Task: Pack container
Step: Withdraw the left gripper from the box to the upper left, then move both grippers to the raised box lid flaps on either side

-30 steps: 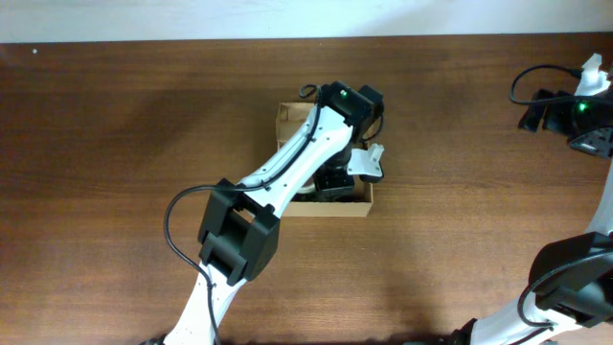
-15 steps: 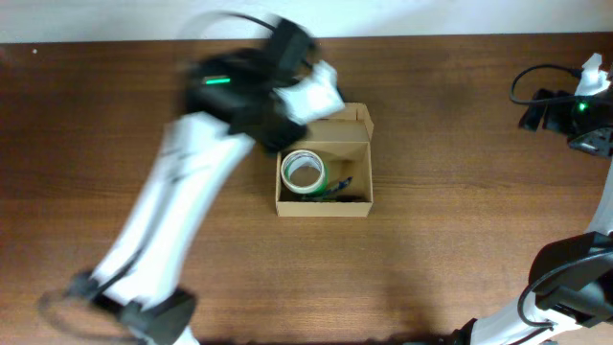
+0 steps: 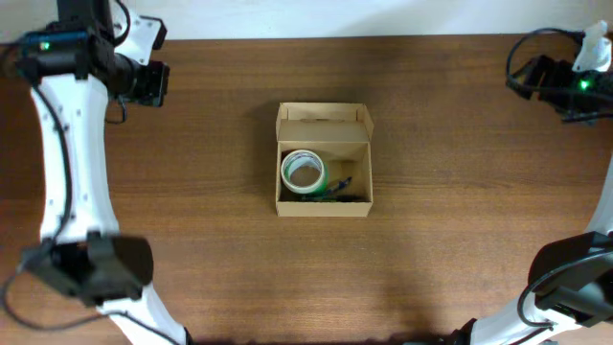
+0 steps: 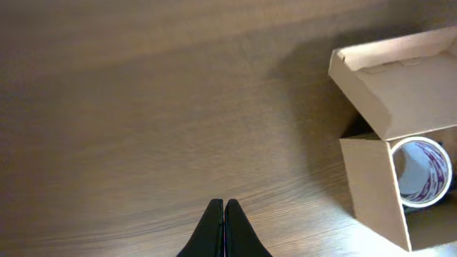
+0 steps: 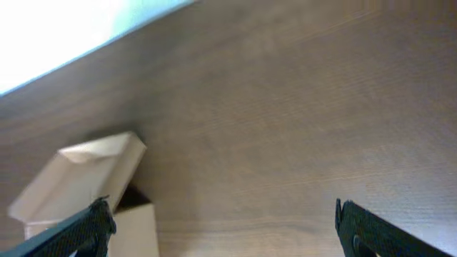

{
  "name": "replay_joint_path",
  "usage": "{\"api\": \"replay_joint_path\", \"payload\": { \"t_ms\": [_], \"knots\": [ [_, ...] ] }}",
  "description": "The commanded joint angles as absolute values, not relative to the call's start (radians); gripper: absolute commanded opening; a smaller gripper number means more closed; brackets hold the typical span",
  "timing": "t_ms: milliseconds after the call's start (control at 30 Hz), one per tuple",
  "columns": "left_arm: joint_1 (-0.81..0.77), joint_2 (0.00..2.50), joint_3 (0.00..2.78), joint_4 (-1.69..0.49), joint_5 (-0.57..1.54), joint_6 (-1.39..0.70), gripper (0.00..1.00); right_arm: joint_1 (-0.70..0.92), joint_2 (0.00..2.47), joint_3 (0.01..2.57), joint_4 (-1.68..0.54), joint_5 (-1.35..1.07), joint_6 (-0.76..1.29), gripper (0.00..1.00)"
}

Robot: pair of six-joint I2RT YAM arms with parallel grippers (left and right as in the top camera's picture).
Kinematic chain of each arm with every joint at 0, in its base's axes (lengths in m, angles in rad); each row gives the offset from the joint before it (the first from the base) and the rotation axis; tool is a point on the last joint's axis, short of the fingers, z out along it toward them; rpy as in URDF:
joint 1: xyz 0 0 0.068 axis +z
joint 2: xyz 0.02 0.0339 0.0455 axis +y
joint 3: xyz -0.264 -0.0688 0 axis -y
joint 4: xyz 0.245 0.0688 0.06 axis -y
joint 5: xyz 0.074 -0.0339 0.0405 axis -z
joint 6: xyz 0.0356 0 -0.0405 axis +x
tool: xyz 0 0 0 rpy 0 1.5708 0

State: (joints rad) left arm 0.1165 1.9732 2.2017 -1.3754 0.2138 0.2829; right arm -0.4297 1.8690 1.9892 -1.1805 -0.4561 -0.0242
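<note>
Brown table (image 3: 192,192) bears the container (image 3: 324,210), dark contents (image 3: 345,191) unclear beside tape (image 3: 285,173); left jaws together, right jaws apart.

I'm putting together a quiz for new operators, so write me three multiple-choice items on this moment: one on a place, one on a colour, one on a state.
1. Where is the tape roll relative to the box? A. beside it; B. inside it; C. held in the air above it.
2. What colour is the box? A. tan; B. blue; C. black.
3. How is the lid? A. shut flat; B. torn off; C. open, folded back.
Answers: 1 B, the overhead view shows the roll within the walls. 2 A, it is plain tan cardboard. 3 C, the flap lies back behind the opening.
</note>
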Motion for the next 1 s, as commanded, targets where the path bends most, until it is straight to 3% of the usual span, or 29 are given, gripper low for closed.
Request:
{"api": "replay_joint_path", "payload": {
  "t_ms": [0,67,100,167,567,967],
  "knots": [
    [0.134,2.086,2.190,-1.367,0.415,0.247,0.02,-0.390,1.881,1.985,-1.135,-0.543,-0.016,0.89],
    [0.126,2.146,2.190,-1.346,0.469,0.243,0.02,-0.364,1.900,1.985,-1.117,-0.541,0.004,0.55],
    [0.121,2.175,2.190,-1.330,0.487,0.228,0.02,-0.350,1.915,1.985,-1.113,-0.539,0.032,0.33],
    [0.110,2.229,2.190,-1.290,0.508,0.189,0.02,-0.323,1.959,1.985,-1.105,-0.540,0.086,0.06],
    [0.023,2.486,2.190,-1.170,0.682,0.146,0.02,-0.182,2.310,1.985,-1.031,-0.892,0.137,0.04],
    [-0.052,2.627,2.190,-1.110,0.783,0.116,0.02,-0.071,2.446,1.985,-1.010,-0.905,0.135,0.04]
  ]
}}
